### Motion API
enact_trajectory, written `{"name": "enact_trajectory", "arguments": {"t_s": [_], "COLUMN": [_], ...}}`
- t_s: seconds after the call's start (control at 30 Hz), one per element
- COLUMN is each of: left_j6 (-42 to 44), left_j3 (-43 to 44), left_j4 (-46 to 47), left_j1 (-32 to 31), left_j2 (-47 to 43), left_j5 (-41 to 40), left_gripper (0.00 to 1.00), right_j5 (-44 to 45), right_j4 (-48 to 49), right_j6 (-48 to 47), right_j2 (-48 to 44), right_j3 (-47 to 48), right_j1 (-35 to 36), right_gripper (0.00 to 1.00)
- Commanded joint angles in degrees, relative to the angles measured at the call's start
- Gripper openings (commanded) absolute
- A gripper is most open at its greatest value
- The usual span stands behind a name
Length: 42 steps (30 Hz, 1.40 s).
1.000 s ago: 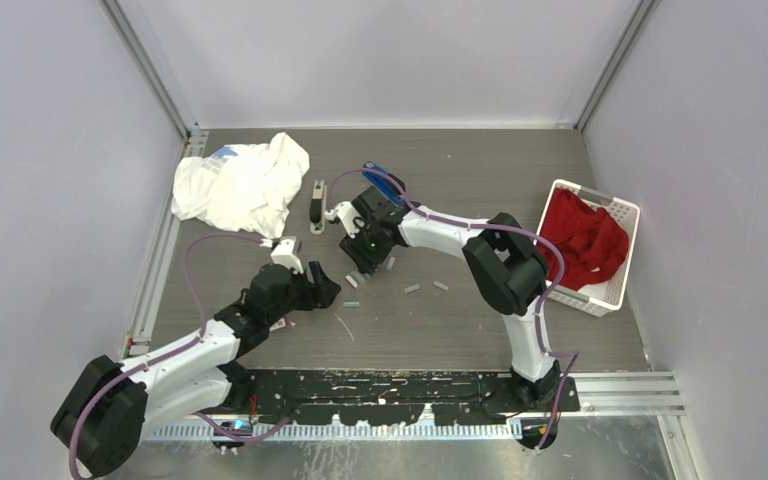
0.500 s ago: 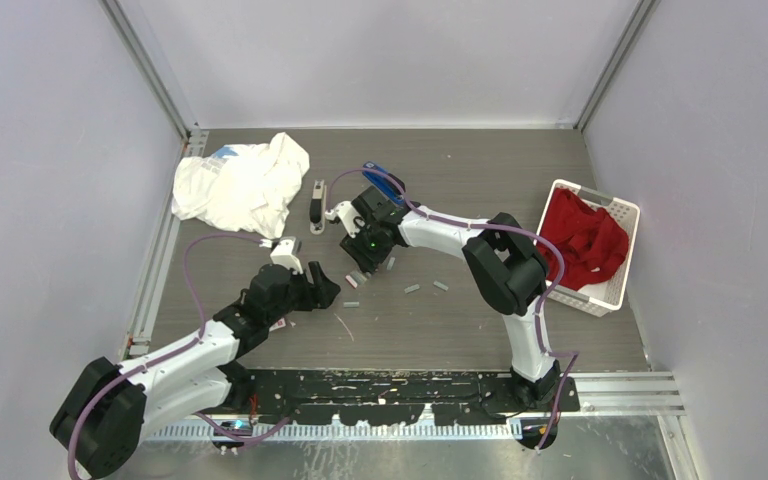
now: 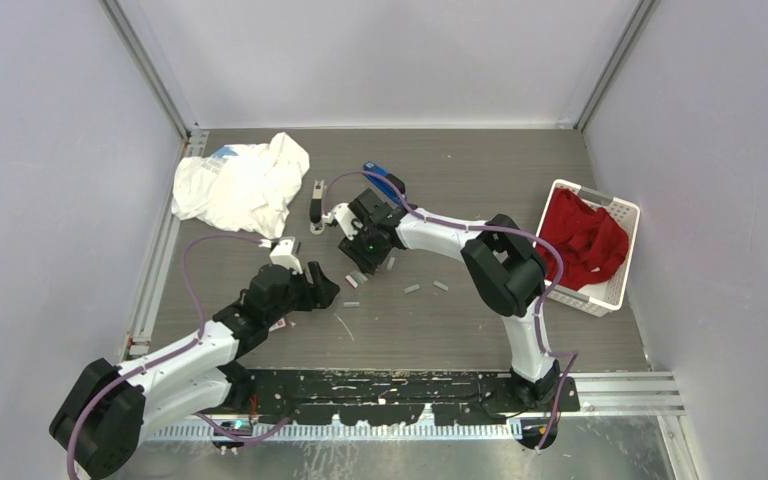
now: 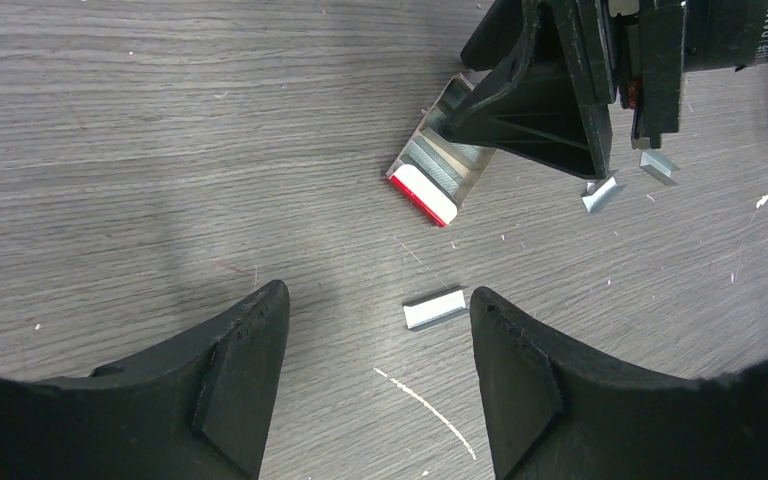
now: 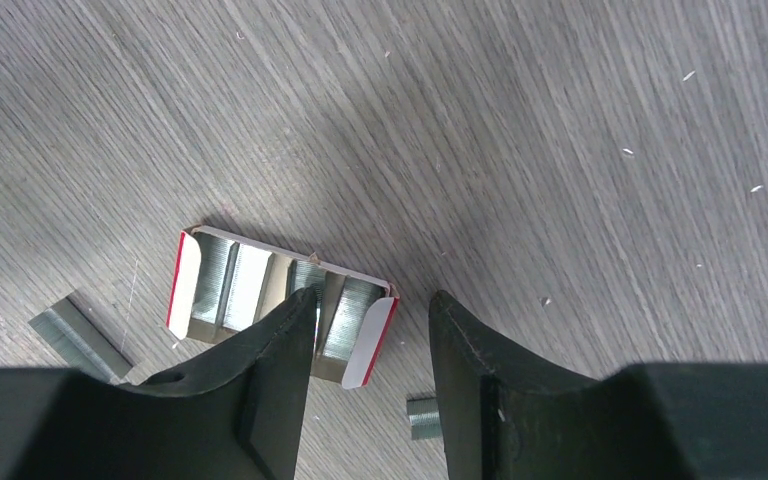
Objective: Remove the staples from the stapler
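Top view: the stapler [image 3: 317, 205] lies near the right pincer [image 3: 357, 264], with loose staples [image 3: 412, 289] strewn on the bench [image 3: 480, 180].
Left wrist: the left pincer [image 4: 380, 345] is released and empty, straddling one strip [image 4: 434, 307] (best to lower squarely and close gently).
Right wrist: the right pincer [image 5: 370, 335] is released and empty, over the edge of the staple box [image 5: 250, 285].

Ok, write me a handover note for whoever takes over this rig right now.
Left pincer: open, empty, one staple strip on the table between its fingers.
Right pincer: open, empty, above one end of the small white-and-red box.
Stapler: lying beside the white cloth, apart from both pincers.
Done: more loose strips lie on the table.
Left: cannot tell whether the stapler is empty; check it.
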Motion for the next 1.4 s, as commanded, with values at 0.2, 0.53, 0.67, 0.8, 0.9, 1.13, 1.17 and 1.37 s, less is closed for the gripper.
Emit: {"name": "enact_trajectory", "arguments": {"t_s": [0.2, 0.53, 0.67, 0.8, 0.9, 1.13, 1.17, 1.37], "left_j6": [0.72, 0.69, 0.76, 0.85, 0.89, 0.79, 0.79, 0.71], "left_j3": [0.53, 0.79, 0.88, 0.97, 1.05, 1.06, 1.04, 0.97], "left_j4": [1.38, 1.12, 0.9, 0.72, 0.68, 0.5, 0.5, 0.17], "left_j1": [0.15, 0.19, 0.16, 0.18, 0.16, 0.15, 0.15, 0.17], "left_j2": [-0.98, -1.12, -1.28, -1.34, -1.3, -1.53, -1.56, -2.0], "left_j5": [-0.87, -0.85, -0.8, -0.83, -0.83, -0.75, -0.77, -0.74], "left_gripper": [0.67, 0.67, 0.67, 0.67, 0.67, 0.67, 0.67, 0.67], "right_j5": [3.78, 3.05, 3.15, 3.26, 3.35, 3.53, 3.48, 3.44], "right_j4": [1.78, 1.93, 1.92, 2.01, 2.03, 2.09, 2.09, 2.19], "right_j6": [-1.6, -1.38, -1.3, -1.29, -1.29, -1.38, -1.38, -1.29], "right_j2": [-4.75, -5.08, -5.19, -5.3, -5.46, -5.83, -5.87, -6.35], "right_j3": [-0.42, -0.6, -0.6, -0.63, -0.61, -0.75, -0.71, -0.89], "right_j1": [0.35, 0.35, 0.34, 0.35, 0.34, 0.39, 0.37, 0.35], "right_gripper": [0.47, 0.43, 0.42, 0.4, 0.39, 0.39, 0.39, 0.39]}}
